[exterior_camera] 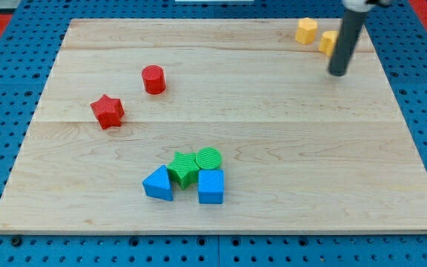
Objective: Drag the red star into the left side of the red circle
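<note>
Lying on the left part of the wooden board (pixel 273 126), the red star (pixel 107 111) is down and to the view's left of the red circle (pixel 153 78). The two are near each other but apart, with bare wood between them. Lower, near the middle of the board, four blocks make a tight group: a green star (pixel 182 168) and a green circle (pixel 208 158) touch side by side, a blue triangle (pixel 159 184) sits at the view's left of them, and a blue cube (pixel 210 186) with a flat top sits just under the green circle. At the view's top right stand two yellow blocks: one yellow block (pixel 307 30) is fully visible, the other yellow piece (pixel 326 41) is partly hidden behind the rod. My tip (pixel 337 73) rests on the board just below this second piece, well apart from both red blocks. The arm has no claw, only this rod.
</note>
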Motion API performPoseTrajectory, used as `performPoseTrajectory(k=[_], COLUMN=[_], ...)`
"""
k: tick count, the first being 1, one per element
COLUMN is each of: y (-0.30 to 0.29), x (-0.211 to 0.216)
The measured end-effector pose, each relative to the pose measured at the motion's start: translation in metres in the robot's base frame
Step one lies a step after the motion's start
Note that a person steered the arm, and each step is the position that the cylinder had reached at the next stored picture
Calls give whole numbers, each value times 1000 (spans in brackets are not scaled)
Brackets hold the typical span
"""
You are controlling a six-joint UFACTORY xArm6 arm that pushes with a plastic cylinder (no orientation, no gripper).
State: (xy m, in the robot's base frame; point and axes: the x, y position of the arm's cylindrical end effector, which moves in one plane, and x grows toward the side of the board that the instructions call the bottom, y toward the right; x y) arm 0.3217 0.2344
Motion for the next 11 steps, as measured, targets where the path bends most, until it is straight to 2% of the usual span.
performPoseTrajectory(k=[1,2,3,4,5,6,7,8,9,11], y=[-1,-35,-8,-119,-262,-398,-429,-430,-405,-312], x=[-43,-57,29,101,143,139,134,96,53,38])
